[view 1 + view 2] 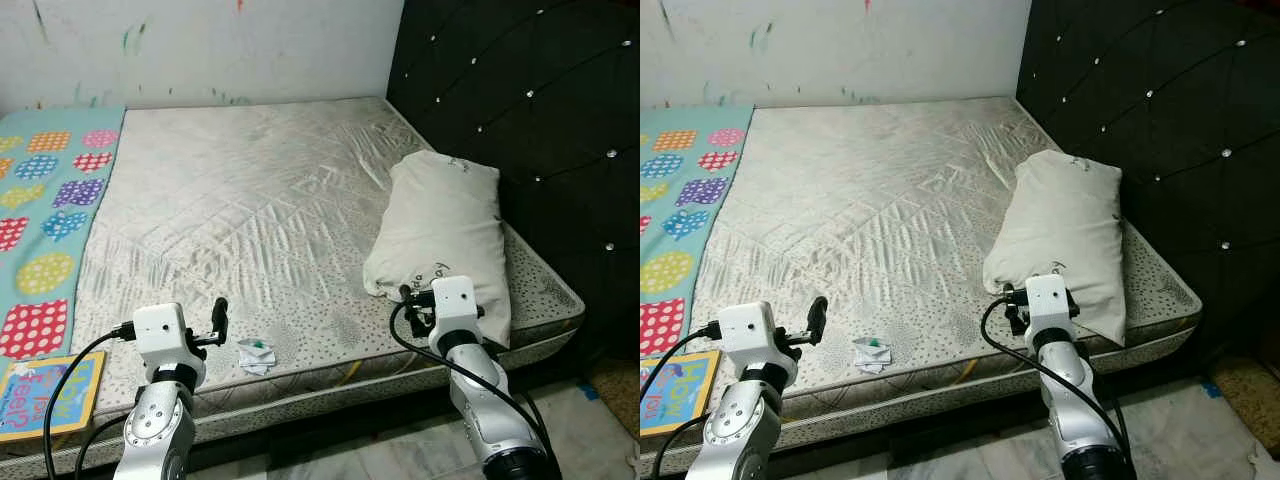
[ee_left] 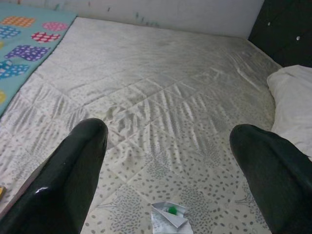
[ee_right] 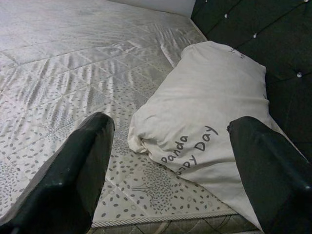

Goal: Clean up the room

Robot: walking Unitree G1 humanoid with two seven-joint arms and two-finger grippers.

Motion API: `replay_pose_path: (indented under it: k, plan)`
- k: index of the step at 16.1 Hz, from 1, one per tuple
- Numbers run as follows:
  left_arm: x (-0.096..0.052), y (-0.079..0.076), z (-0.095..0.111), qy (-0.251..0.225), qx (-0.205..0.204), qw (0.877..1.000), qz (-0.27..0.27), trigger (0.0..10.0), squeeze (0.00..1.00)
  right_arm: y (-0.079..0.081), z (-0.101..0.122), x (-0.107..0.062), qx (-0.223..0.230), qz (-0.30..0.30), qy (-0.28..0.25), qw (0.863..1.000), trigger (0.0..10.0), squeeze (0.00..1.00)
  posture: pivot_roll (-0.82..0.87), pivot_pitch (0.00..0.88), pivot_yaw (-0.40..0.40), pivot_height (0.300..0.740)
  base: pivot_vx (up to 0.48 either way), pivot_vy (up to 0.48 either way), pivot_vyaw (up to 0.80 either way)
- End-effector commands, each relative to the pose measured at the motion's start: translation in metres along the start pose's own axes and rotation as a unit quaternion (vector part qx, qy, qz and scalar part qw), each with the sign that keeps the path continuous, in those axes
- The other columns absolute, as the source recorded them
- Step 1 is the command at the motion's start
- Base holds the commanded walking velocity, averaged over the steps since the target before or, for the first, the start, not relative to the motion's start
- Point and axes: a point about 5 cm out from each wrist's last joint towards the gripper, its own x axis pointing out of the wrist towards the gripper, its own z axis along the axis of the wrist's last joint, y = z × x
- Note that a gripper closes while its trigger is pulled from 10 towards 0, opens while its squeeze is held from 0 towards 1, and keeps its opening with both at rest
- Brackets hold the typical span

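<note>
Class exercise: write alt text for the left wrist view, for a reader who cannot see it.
The open left gripper, its two black fingers spread wide, faces a small crumpled white wrapper with a green spot lying on a bare patterned mattress. A colourful polka-dot blanket and a white pillow flank it.

A mattress [image 1: 250, 200] lies ahead, with a wall [image 1: 200, 45] behind it and a headboard [image 1: 530, 90] along its right side. A pillow [image 1: 445, 225] lies on the mattress near the headboard. A blanket [image 1: 45, 220] covers the left edge. A book [image 1: 45, 395] lies at the front left corner. A small paper wrapper [image 1: 256, 355] lies near the front edge, between book and pillow.
</note>
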Motion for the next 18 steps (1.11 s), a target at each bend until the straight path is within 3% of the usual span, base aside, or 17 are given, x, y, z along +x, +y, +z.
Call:
replay_pose_path:
  k: [1,10,18]
  plan:
    - [0.0013,-0.0018,0.0008,0.0,0.002,1.0,-0.004,10.0,0.0,-0.003,0.0021,0.0006,0.003,-0.005,-0.005,1.0,10.0,0.0,-0.04,0.0,-0.051,0.74,0.0,0.0,0.0]
    - [0.0037,-0.0032,0.0029,-0.005,-0.011,1.0,-0.008,10.0,0.0,-0.0003,0.004,0.0019,-0.006,0.002,-0.009,1.0,10.0,0.0,-0.04,0.0,-0.053,0.74,0.0,0.0,0.0]
    - [0.0039,-0.0039,0.0013,-0.001,-0.012,1.0,-0.007,10.0,0.0,-0.0019,0.0033,0.0016,-0.001,0.0,-0.008,1.0,10.0,0.0,-0.04,0.0,-0.056,0.74,0.0,0.457,0.0]
